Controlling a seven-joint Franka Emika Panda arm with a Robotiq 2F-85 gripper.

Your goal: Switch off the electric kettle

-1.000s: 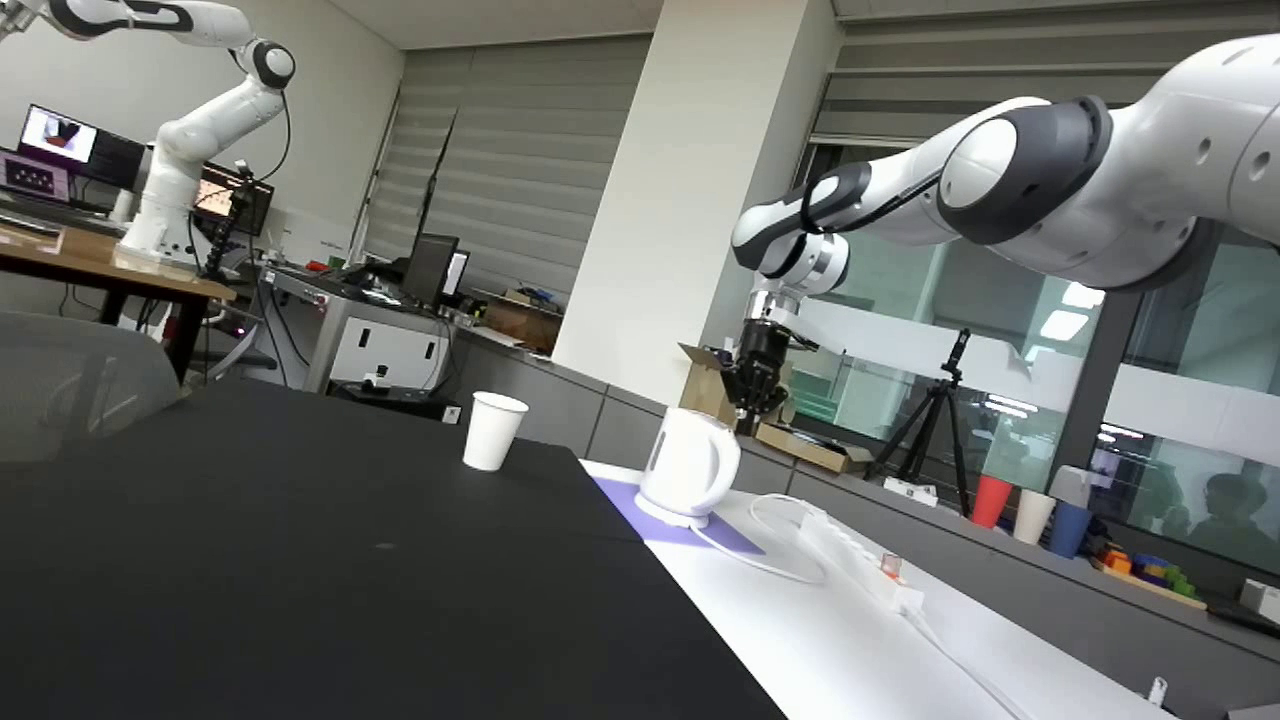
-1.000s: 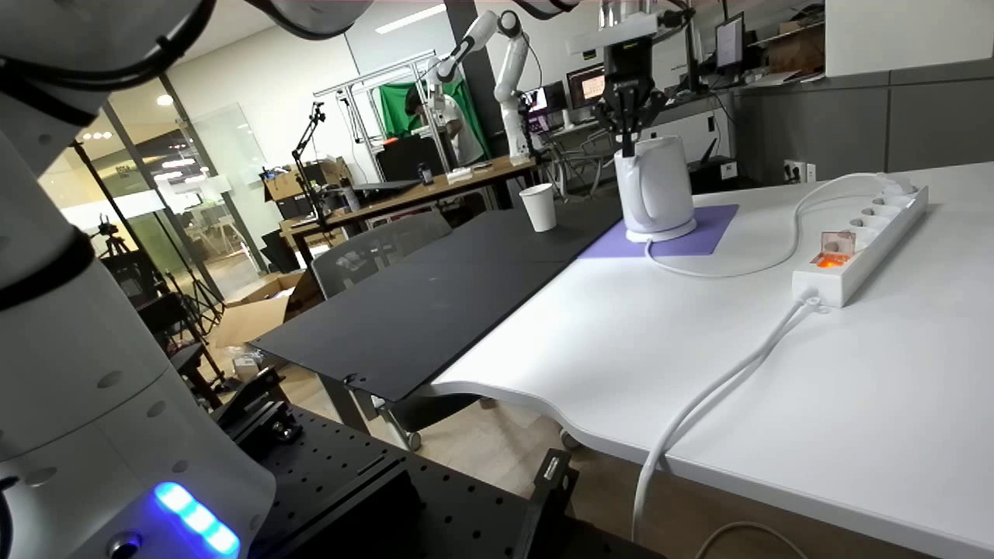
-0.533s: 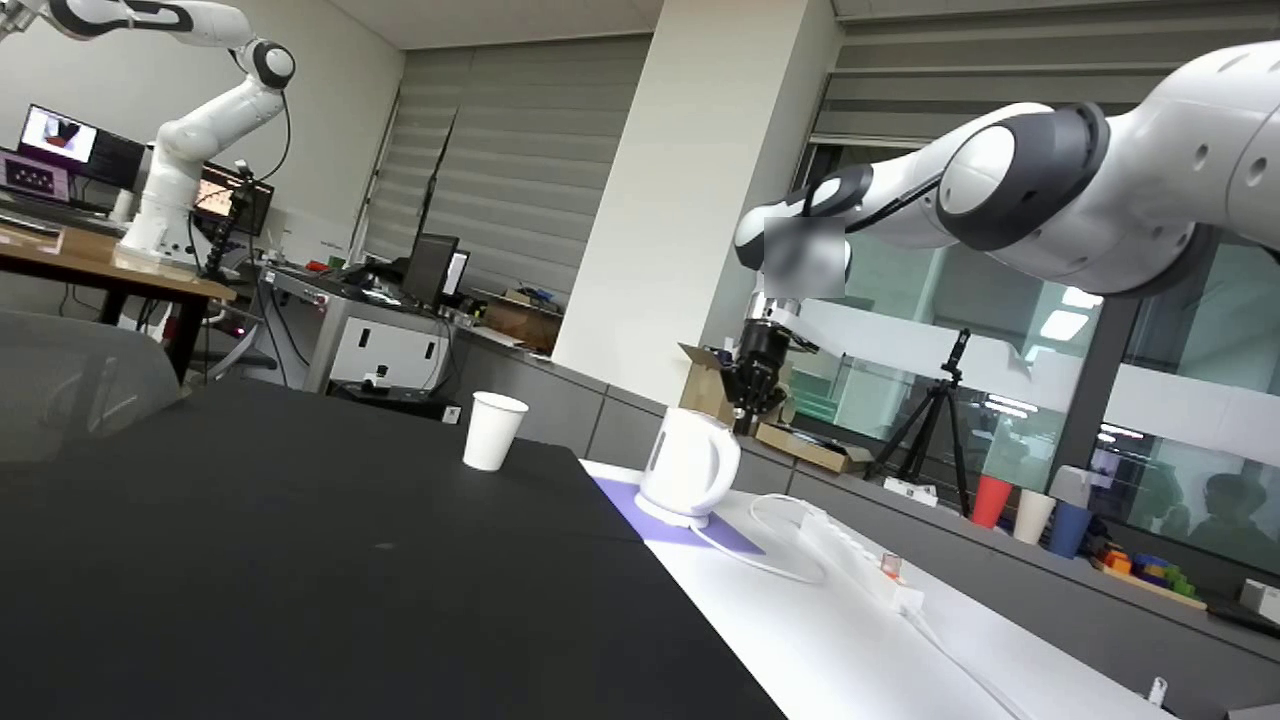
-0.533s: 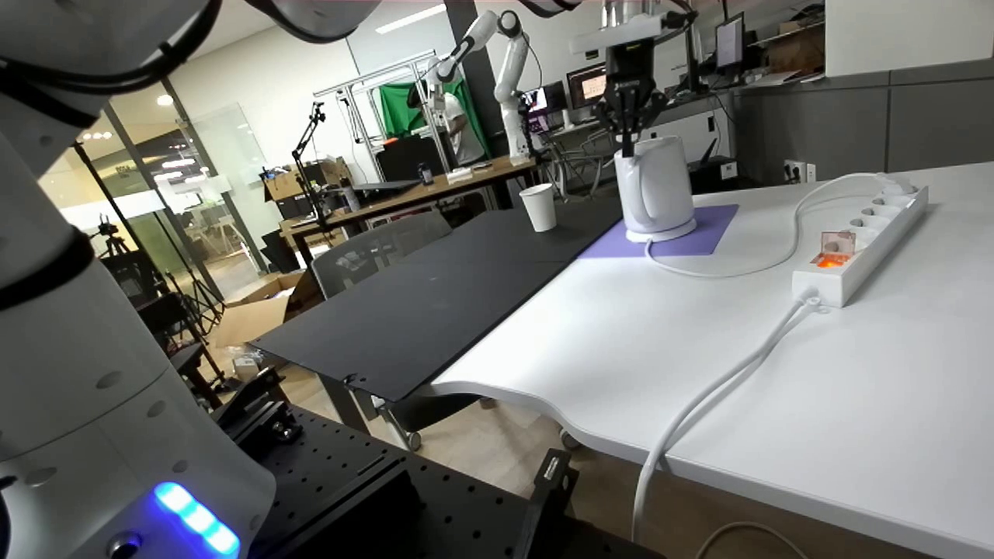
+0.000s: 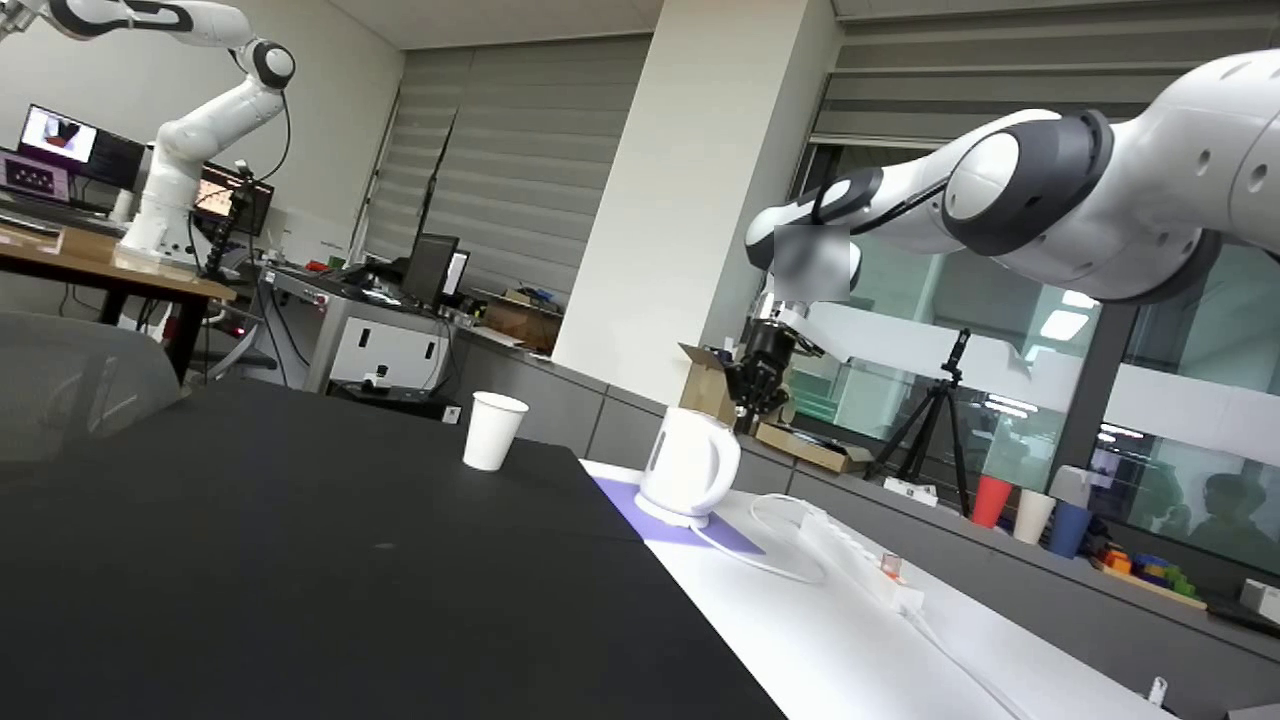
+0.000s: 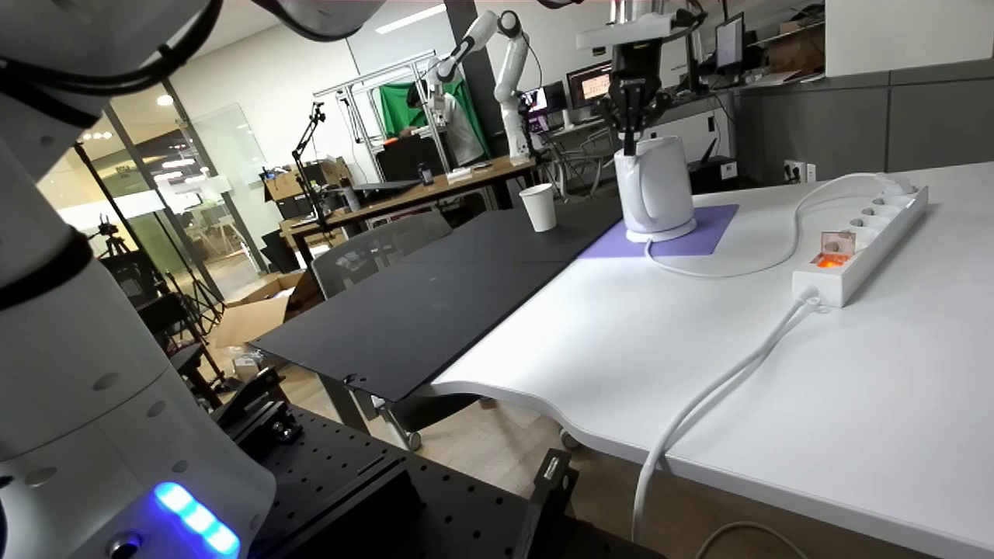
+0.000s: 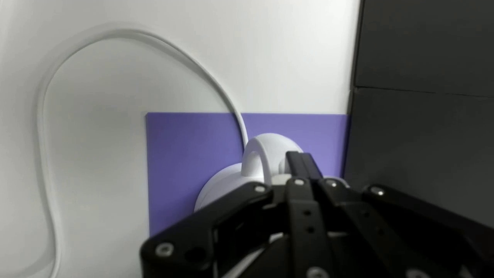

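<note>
Electric kettle (image 6: pixel 662 190) upright on its round base, on the purple mat (image 6: pixel 718 225), white desk (image 6: pixel 559 341) underneath. Looped handle (image 5: pixel 731 462) shows in both exterior views; in the wrist view most of the kettle's body is blocked by the Robotiq gripper (image 7: pixel 300 156). Jaws clenched against each other, tips pointing down at the kettle's top by the handle. Touching or just above: can't tell. Kettle's switch can't be made out.

White cord (image 6: pixel 722 275) runs from the base, curving to the power strip (image 6: pixel 870 248), orange light (image 6: pixel 831 262) glowing at its near end; wrist view cuts the cord off at the bottom edge. Paper cup (image 6: pixel 540 208) upright on the black panel (image 6: pixel 443 310), well apart from kettle, its bottom inside hidden.

Robot arm (image 5: pixel 1045 200) cut off at the right edge in an exterior view; grey blurred square covers a wrist joint there. Further back: another robot arm (image 6: pixel 509 85), tripod (image 5: pixel 944 390), person (image 6: pixel 462 132) partly blocked, face unreadable.
</note>
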